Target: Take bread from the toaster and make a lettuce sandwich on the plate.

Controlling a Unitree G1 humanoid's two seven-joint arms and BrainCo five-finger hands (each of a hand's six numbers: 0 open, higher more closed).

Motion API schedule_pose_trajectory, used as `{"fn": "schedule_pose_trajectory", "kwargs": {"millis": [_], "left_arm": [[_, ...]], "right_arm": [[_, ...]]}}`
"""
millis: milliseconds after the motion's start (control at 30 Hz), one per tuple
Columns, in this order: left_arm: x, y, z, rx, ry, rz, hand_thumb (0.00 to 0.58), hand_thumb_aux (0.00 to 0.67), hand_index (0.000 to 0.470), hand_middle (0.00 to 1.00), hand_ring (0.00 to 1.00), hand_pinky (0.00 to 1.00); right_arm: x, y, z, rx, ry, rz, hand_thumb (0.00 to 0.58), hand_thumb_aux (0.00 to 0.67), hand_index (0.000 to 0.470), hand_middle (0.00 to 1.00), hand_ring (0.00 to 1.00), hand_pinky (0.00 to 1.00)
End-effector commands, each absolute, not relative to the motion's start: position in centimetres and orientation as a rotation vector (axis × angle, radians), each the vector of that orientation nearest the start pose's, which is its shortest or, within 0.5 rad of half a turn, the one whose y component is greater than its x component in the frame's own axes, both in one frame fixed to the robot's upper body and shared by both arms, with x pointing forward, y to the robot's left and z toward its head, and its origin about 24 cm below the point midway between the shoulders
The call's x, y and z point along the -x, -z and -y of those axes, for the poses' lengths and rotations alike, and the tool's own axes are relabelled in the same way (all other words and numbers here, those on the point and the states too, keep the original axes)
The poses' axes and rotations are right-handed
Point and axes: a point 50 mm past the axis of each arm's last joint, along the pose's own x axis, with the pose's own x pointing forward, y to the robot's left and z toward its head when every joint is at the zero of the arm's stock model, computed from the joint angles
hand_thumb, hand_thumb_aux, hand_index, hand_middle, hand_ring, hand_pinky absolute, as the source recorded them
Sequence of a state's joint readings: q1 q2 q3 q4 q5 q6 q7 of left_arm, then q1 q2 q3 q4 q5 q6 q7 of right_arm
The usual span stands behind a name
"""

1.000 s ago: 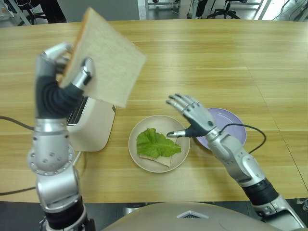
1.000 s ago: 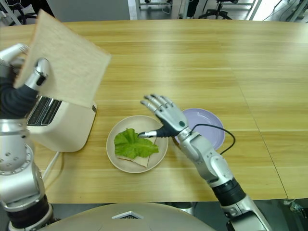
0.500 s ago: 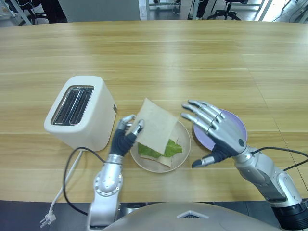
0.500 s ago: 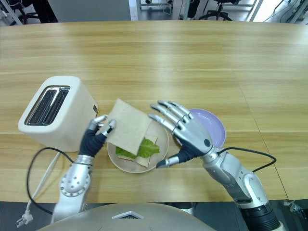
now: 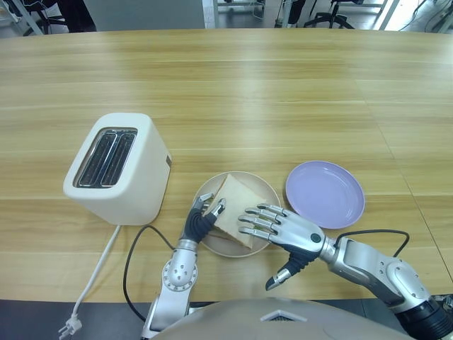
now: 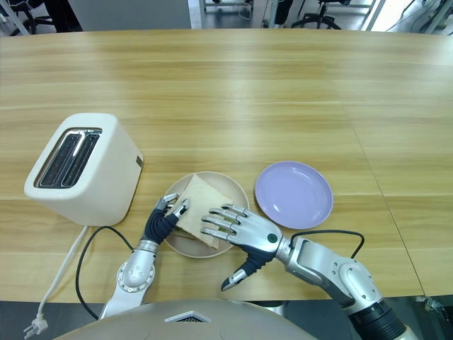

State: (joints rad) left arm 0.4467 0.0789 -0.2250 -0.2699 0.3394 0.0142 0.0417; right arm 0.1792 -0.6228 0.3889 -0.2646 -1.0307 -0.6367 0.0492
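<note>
Left hand [image 5: 202,218]: fingers closed on the left edge of the bread slice [image 5: 237,205], which lies tilted over the beige plate [image 5: 206,188], just right of that hand. Right hand [image 5: 287,228]: fingers spread, holding nothing, tips at the slice's near-right edge; contact unclear. Toaster [image 5: 120,170] stands beyond the left hand, to its left. Purple plate [image 5: 325,193] lies just beyond the right hand.

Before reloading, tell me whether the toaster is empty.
Empty: both slots of the toaster look dark, with no bread sticking out.
</note>
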Motion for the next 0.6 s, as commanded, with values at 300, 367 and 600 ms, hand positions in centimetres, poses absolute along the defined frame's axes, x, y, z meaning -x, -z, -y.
{"fn": "schedule_pose_trajectory", "kwargs": {"millis": [300, 367, 600], "left_arm": [[-16.3, -0.4, -13.1, -0.605, 0.141, -0.154, 0.580, 0.670, 0.460, 1.00, 1.00, 1.00], [-16.5, -0.5, -13.1, -0.687, 0.149, -0.132, 0.580, 0.670, 0.460, 1.00, 1.00, 1.00], [-18.7, -6.7, -14.9, -0.943, -0.098, 0.240, 0.000, 0.000, 0.000, 1.00, 1.00, 1.00]], "right_arm": [[-16.4, -1.0, 9.7, 1.512, -1.161, 0.459, 0.000, 0.000, 0.000, 0.00, 0.00, 0.00], [-15.9, -0.4, 9.4, 1.531, -1.236, 0.429, 0.000, 0.000, 0.000, 0.00, 0.00, 0.00], [-15.7, 0.8, 10.0, 1.624, -1.357, 0.317, 0.000, 0.000, 0.000, 0.00, 0.00, 0.00]]}}
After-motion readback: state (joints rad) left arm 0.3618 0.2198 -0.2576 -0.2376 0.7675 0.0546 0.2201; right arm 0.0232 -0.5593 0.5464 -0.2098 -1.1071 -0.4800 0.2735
